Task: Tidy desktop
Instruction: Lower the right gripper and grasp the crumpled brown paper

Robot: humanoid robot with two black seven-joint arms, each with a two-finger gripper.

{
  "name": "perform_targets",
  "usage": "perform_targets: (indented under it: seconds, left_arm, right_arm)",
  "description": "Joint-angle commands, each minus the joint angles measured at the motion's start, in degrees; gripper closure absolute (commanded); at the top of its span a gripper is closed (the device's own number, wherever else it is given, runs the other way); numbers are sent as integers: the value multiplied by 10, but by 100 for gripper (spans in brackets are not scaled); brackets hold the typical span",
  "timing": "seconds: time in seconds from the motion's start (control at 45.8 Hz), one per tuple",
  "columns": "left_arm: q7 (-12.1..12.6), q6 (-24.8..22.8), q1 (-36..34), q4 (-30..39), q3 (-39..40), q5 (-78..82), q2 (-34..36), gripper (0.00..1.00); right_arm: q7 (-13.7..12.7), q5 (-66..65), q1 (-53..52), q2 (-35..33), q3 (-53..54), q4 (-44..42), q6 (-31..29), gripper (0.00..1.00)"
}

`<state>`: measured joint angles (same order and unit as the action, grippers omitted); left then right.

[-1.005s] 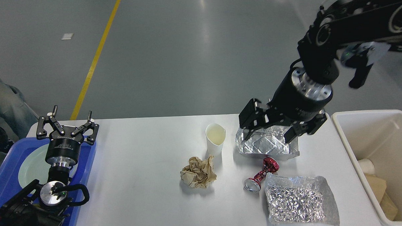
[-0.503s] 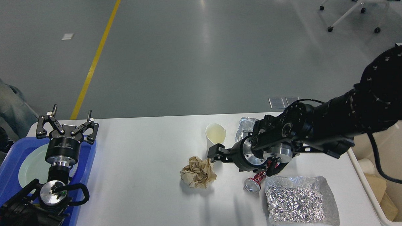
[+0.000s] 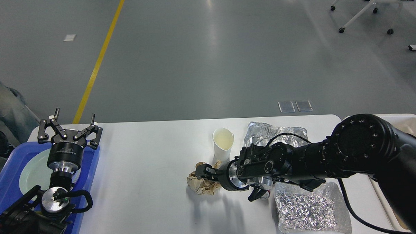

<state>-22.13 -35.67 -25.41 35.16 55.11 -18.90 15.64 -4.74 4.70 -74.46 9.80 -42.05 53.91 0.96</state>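
Just paper cup (image 3: 223, 142) beside crumpled paper (image 3: 203, 182).

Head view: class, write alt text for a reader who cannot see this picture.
The robot's right gripper reaches across the white desktop onto a crumpled brown paper ball, beside a paper cup, a foil tray and a clear bag of shredded foil. The left gripper hovers open over a blue tray.

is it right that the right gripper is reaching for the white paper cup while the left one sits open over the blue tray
Not quite. The head view shows the right gripper at the crumpled brown paper, not the white paper cup. The left gripper does sit open over the blue tray.
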Motion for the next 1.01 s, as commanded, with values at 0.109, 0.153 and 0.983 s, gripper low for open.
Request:
perform_targets:
  seconds: [0.109,0.153,0.983]
  left_arm:
    - [0,0,0,0,0,0,0,4]
    - [0,0,0,0,0,-1,0,4]
    - [0,0,0,0,0,0,0,4]
  right_arm:
    - [0,-21,24,10,-2,-38,-1,2]
    - [0,-23,27,10,-1,-42,-1,2]
    - [-3,-7,98,8,48,-91,2,93]
